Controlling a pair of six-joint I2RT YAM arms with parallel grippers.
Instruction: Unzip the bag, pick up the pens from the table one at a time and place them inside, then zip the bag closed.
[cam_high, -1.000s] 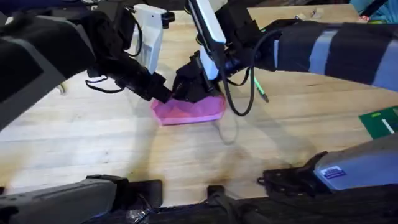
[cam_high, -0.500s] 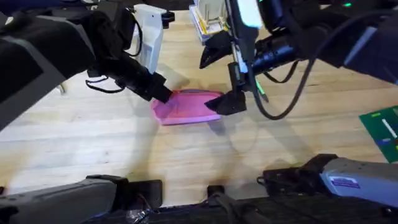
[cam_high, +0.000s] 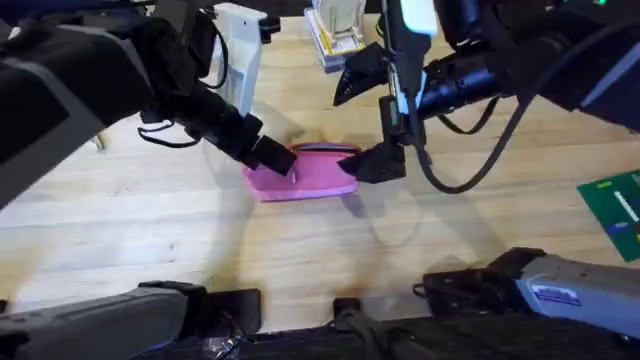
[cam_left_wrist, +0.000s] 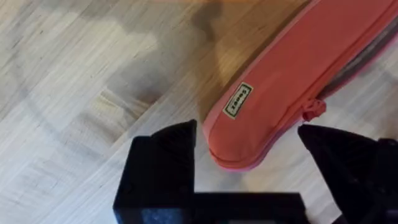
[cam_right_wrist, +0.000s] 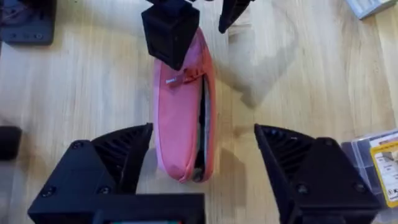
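The pink bag (cam_high: 312, 173) lies flat in the middle of the table (cam_high: 150, 230). In the right wrist view the bag (cam_right_wrist: 177, 118) shows a dark open slit along its zipper. My left gripper (cam_high: 276, 158) is open and low over the bag's left end. Its fingers (cam_left_wrist: 168, 155) straddle that rounded end (cam_left_wrist: 273, 99), with the zipper pull (cam_left_wrist: 314, 111) near one of them. My right gripper (cam_high: 366, 120) hangs open above the bag's right end, one fingertip close beside it, holding nothing. The pens are hidden from view.
A stack of booklets sits at the back centre. A green board (cam_high: 612, 200) lies at the right edge. A yellow-labelled packet (cam_right_wrist: 382, 165) is near the right arm.
My right gripper has let go of the bag, lifted, opened wide and moved right. The left gripper has opened over the bag, which now lies flatter.
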